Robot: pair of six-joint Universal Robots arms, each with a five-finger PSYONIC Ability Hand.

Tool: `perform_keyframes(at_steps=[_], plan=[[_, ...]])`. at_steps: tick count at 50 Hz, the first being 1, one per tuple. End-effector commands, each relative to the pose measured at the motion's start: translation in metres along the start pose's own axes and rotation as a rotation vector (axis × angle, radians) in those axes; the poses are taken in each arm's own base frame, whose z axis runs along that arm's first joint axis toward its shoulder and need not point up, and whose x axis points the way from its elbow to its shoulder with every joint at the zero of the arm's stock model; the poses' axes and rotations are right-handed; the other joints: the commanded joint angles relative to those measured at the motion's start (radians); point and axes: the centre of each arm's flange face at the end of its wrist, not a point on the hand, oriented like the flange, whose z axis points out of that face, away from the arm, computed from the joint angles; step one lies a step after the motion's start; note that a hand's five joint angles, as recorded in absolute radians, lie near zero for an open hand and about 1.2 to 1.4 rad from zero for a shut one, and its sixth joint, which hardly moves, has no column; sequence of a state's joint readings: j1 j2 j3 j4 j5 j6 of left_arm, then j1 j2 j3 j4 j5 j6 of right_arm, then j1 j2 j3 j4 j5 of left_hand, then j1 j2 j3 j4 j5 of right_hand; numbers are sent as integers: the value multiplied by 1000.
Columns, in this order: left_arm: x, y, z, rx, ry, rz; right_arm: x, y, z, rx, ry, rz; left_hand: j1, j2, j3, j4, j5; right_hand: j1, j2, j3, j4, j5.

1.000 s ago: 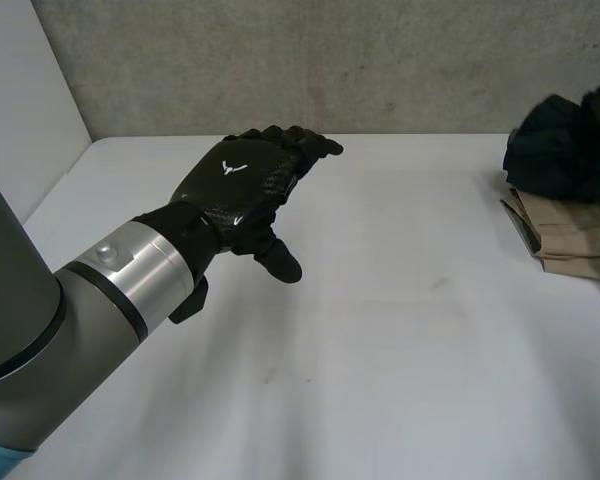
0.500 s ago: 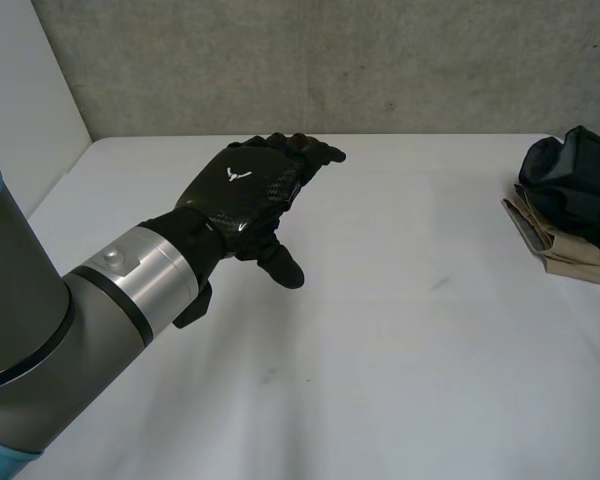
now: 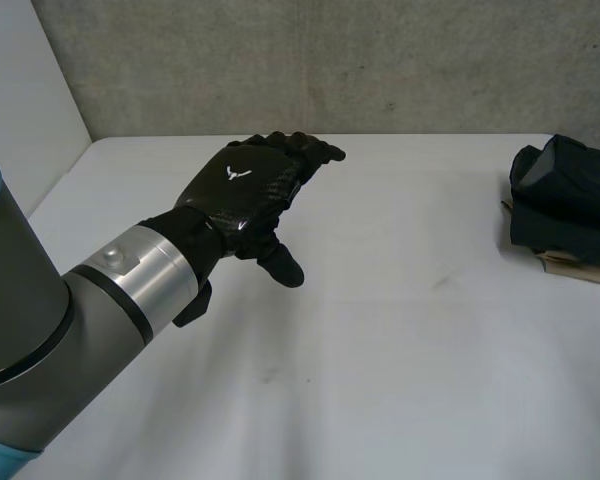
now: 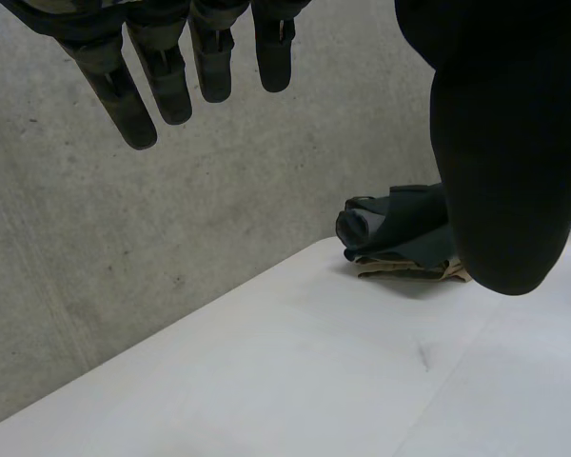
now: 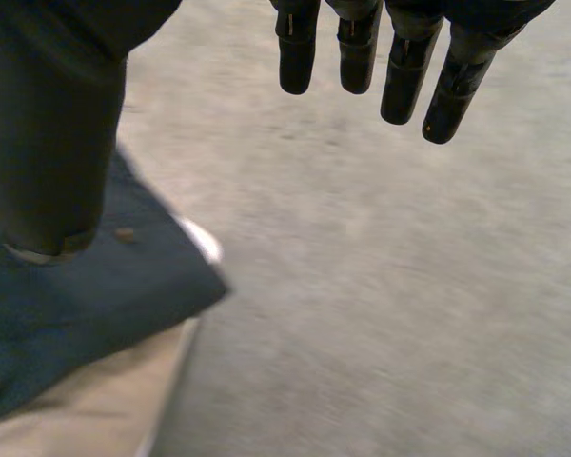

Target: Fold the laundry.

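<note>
left hand (image 3: 242, 188): far from dark cloth (image 3: 565, 200), fingers straight, empty
right hand (image 5: 406, 76): by dark cloth, fingers straight, empty; you'd use it

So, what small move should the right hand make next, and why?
Probably lower the right hand and press the dark garment flat. It lies folded on the tan garment near the edge of the table, but one fold bulges up, and the right hand hangs open beside it, holding nothing. The left hand is open too, far from the pile.
</note>
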State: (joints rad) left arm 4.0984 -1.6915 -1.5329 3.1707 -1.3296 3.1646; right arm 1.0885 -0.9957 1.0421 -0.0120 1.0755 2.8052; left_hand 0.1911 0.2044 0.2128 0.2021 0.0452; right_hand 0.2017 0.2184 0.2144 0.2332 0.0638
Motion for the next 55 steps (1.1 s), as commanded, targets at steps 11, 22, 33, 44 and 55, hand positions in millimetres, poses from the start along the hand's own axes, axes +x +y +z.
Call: perform_keyframes(at_steps=[11,22,33,44,55], plan=[[0,-3,-2,10,-4,2,-72,-44,-28,-117,-50,116,-10,-23,-32,-21,-39,-27,-44,-40,-59,-64],[0,0,0,-1,-1,0,-96,36,-14,-247,-91,288,-10,-23,-32,-21,-39,-8,-25,-21,-40,-45],[0,3,0,0,-1,0,-93,68,11,-210,-29,266,-10,-23,-32,-21,-39,423,406,410,391,386],[-1,3,0,0,-2,0,-78,53,36,-78,9,160,-10,-23,-32,-21,-39,1195,1178,1182,1163,1158],[0,3,0,0,-1,0,-71,39,52,-4,14,-214,-10,-23,-32,-21,-39,1195,1178,1182,1163,1158]])
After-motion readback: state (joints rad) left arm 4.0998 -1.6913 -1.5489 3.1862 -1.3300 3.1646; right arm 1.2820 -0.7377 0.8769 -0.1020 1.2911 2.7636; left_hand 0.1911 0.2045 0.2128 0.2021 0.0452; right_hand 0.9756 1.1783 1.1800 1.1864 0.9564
